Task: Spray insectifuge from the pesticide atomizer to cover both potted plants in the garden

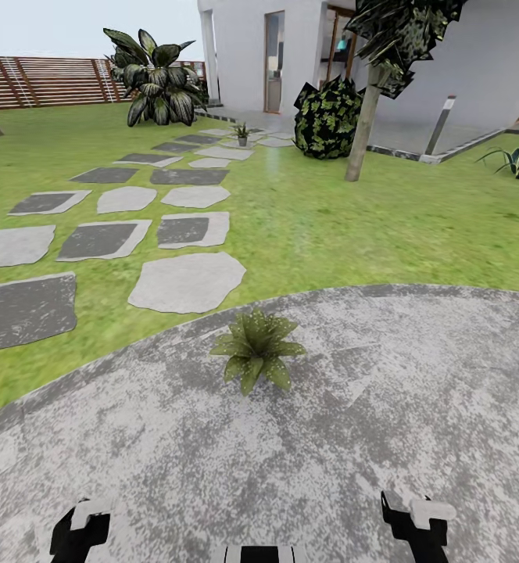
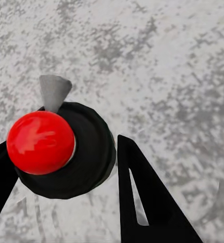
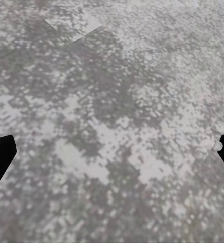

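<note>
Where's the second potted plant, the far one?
In the head view, the small dark-potted green rosette stands far up the grey stepping-stone path, near the white house, right of the big striped-leaf bush.

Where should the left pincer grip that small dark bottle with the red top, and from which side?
Grip the round black body of the small dark red-topped bottle, below the cap. Come from the cap end, with the left pincer fingers flanking its curved sides, clear of the grey nozzle jutting sideways.

We count two potted plants, one on the patio (image 1: 256, 349) and one far off (image 1: 242, 134), one spray bottle (image 2: 41, 143), and two grippers (image 1: 80, 532) (image 1: 416, 522).
</note>
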You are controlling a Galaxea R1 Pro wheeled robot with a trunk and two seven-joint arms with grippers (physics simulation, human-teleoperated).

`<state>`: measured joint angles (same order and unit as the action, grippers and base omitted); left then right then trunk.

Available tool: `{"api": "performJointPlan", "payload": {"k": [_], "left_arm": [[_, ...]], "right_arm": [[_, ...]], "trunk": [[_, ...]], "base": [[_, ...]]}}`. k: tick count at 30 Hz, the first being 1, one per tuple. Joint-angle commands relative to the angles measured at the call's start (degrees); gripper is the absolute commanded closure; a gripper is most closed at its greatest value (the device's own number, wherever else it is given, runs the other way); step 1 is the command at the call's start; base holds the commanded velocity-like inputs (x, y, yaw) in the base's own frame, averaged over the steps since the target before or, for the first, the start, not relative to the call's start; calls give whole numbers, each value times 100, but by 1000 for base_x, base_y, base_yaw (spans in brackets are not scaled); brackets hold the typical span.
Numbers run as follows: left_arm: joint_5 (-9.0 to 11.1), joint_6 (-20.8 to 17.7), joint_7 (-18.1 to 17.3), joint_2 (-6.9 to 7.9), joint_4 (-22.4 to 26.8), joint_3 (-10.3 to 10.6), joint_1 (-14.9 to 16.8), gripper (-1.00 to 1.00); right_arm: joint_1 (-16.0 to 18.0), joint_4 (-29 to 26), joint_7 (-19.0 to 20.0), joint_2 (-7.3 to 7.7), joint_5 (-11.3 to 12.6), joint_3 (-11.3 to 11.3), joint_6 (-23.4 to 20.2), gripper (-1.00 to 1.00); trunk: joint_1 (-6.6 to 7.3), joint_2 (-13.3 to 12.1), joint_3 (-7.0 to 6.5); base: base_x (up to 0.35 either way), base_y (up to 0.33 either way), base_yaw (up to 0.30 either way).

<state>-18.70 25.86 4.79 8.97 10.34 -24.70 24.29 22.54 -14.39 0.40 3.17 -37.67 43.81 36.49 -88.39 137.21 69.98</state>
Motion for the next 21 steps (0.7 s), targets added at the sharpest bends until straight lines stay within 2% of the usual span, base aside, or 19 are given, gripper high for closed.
{"api": "performJointPlan", "payload": {"k": [1, 9, 15, 21], "left_arm": [[-62, 23, 36, 0, -4, -18, 2, 100], [-83, 22, 32, -11, -36, -2, -12, 100], [-74, 17, 31, -18, -54, 4, -12, 100], [-67, 23, 31, -18, -54, 4, -12, 100]], "right_arm": [[5, 5, 4, -1, -52, 48, 24, -100], [3, 40, -20, -26, -70, 43, 23, -100], [3, 867, -22, -41, -65, 42, 8, -100], [-2, 1129, -12, -46, -65, 40, -12, -100]], "trunk": [[1, 1, 4], [1, 1, 4], [1, 1, 4], [1, 1, 4]], "base": [[0, 0, 0], [0, 0, 0], [0, 0, 0], [0, 0, 0]]}}
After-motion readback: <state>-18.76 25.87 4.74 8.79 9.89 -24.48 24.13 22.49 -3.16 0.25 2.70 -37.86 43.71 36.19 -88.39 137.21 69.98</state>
